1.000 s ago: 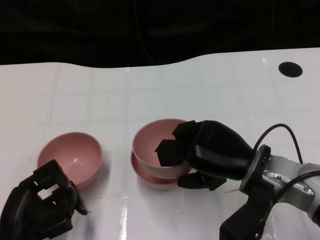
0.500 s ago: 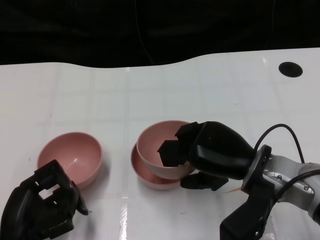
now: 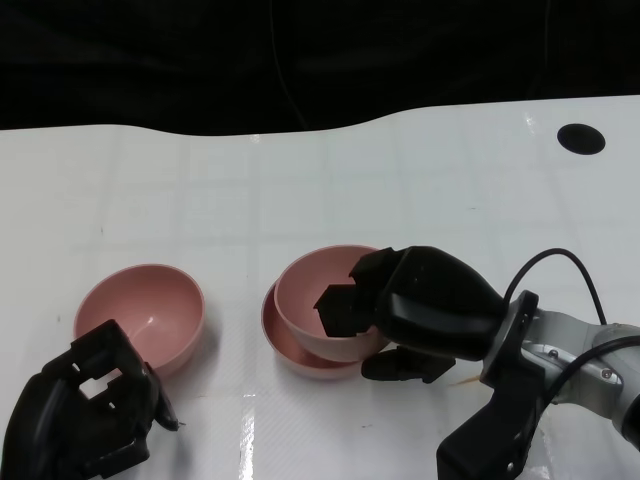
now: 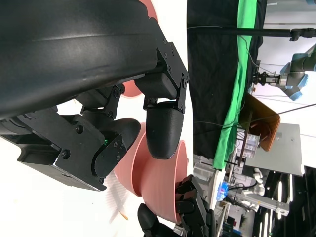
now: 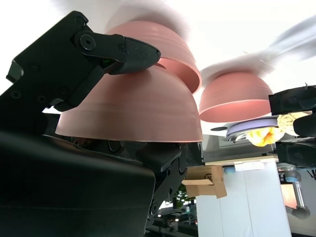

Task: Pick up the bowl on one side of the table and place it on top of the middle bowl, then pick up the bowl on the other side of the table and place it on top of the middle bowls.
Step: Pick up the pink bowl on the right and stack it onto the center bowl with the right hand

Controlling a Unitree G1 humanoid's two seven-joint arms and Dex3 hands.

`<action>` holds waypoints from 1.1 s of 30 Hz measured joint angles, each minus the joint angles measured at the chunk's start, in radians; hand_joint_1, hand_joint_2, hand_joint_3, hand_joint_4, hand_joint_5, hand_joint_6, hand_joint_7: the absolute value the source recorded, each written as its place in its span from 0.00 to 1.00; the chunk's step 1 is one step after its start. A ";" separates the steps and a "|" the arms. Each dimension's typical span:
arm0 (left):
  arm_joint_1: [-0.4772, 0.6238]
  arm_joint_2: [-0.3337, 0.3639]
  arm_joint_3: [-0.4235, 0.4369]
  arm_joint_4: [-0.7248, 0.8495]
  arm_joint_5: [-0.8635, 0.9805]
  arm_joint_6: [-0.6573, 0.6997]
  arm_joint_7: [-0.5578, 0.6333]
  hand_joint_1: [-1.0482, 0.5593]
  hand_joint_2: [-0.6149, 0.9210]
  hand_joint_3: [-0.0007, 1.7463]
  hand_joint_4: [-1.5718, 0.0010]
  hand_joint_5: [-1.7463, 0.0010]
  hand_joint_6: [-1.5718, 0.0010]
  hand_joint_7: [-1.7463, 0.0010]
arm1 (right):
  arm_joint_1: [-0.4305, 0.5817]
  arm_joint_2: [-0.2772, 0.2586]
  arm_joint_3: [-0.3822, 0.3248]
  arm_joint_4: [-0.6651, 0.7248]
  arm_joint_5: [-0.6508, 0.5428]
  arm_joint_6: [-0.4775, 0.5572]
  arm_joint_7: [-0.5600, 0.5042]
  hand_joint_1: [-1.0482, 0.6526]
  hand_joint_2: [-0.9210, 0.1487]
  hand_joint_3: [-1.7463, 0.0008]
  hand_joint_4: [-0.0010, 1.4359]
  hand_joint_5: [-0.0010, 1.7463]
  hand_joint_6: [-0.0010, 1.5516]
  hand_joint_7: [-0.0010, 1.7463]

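Nearest the robot, the left hand (image 3: 80, 415) sits low at the near left corner of the white table (image 3: 180, 190), fingers curled in on themselves with nothing in them, just near of the left bowl (image 3: 142, 315) and not touching it as far as I can tell. That bowl is pink, upright, open side up, sitting on its own. Over on the right, the right hand (image 3: 415, 310) has a grip on the top bowl (image 3: 320, 300): fingers hooked over the near right rim and down inside it, with the rest of the hand wrapped under the outside wall. You can see that clamp really well in the right wrist view, where a finger (image 5: 126, 52) lies across the bowl's outer wall. The top bowl sits inside the middle bowl (image 3: 290, 350), tipped a bit so its right edge rides higher, and I can't tell if it's fully seated or a hair above. The middle bowl peeks out around the near and left side underneath. A black cable (image 3: 560, 262) loops off the right forearm. Farther back, on the far right, there's a dark round hole (image 3: 581, 138) in the table.
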 measured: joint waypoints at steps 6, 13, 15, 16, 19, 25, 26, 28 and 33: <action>0.000 0.000 0.000 0.000 -0.001 0.000 0.000 0.66 0.78 0.70 0.50 0.00 0.55 0.09 | -0.001 0.002 0.003 0.000 -0.001 0.001 -0.005 0.51 0.31 0.50 0.65 1.00 0.41 1.00; 0.000 0.000 0.000 0.000 -0.001 0.000 0.000 0.65 0.78 0.70 0.50 0.00 0.54 0.10 | -0.005 0.002 0.008 -0.001 -0.004 0.008 -0.005 0.51 0.31 0.53 0.64 1.00 0.40 1.00; 0.000 -0.001 0.000 0.000 -0.001 0.000 0.000 0.65 0.78 0.70 0.50 0.00 0.53 0.10 | -0.006 0.002 0.009 -0.001 -0.004 0.011 -0.003 0.51 0.30 0.53 0.64 1.00 0.40 1.00; 0.000 -0.001 0.000 0.000 -0.001 0.000 0.000 0.65 0.78 0.70 0.50 0.00 0.53 0.10 | -0.006 0.002 0.010 -0.001 -0.004 0.011 -0.003 0.51 0.30 0.53 0.64 1.00 0.40 1.00; 0.000 -0.002 0.000 0.000 -0.001 0.000 0.000 0.65 0.77 0.70 0.50 0.00 0.53 0.11 | -0.010 0.002 0.013 -0.001 -0.004 0.011 -0.001 0.51 0.28 0.56 0.63 1.00 0.40 1.00; 0.000 -0.008 -0.002 0.000 0.008 0.000 0.011 0.66 0.77 0.71 0.50 0.00 0.53 0.10 | -0.013 0.002 0.023 0.000 -0.009 0.015 -0.003 0.51 0.27 0.58 0.64 1.00 0.40 1.00; 0.000 -0.009 -0.002 -0.001 0.010 0.000 0.013 0.66 0.77 0.71 0.50 0.00 0.53 0.10 | -0.015 0.002 0.026 0.002 -0.010 0.016 -0.005 0.51 0.26 0.58 0.64 1.00 0.40 1.00; 0.000 -0.009 -0.003 -0.001 0.018 0.000 0.018 0.66 0.77 0.71 0.50 0.00 0.53 0.10 | -0.021 0.004 0.035 0.010 -0.011 0.016 -0.008 0.51 0.26 0.58 0.64 1.00 0.40 1.00; 0.001 -0.015 -0.004 -0.010 0.019 0.000 0.019 0.66 0.78 0.71 0.50 0.00 0.54 0.10 | -0.037 0.007 0.045 0.025 -0.028 0.019 -0.013 0.49 0.24 0.58 0.63 1.00 0.40 0.97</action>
